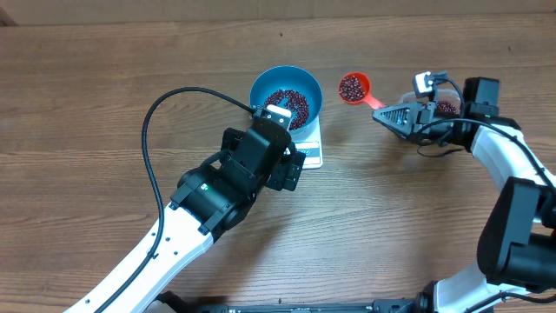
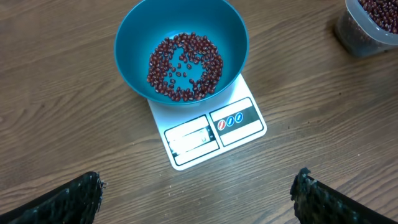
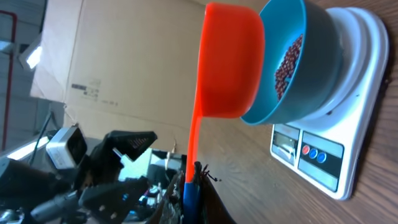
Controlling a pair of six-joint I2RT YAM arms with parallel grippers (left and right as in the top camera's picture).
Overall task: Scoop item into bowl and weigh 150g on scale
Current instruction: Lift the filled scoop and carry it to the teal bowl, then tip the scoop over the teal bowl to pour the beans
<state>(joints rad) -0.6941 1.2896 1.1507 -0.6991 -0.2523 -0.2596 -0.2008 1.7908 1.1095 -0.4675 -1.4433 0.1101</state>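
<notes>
The blue bowl [image 1: 265,87] stands on the white scale [image 1: 313,155], with a thin layer of red-brown beans [image 1: 289,105] inside. From the left wrist view the bowl [image 2: 138,43], its beans [image 2: 185,67] and the scale [image 2: 214,132] lie just ahead of my left gripper [image 2: 199,202], which stands wide open and empty above the wood. My right gripper [image 1: 391,113] is shut on the handle of a red scoop [image 1: 354,88] holding beans, level and just right of the bowl. In the right wrist view the scoop [image 3: 230,62] hangs beside the bowl's rim [image 3: 298,68].
A clear tub of beans [image 2: 368,25] sits at the far right, behind my right arm [image 1: 504,165]. My left arm [image 1: 217,187] and its black cable [image 1: 152,130] cross the table's middle. A cardboard box [image 3: 124,74] stands beyond the table.
</notes>
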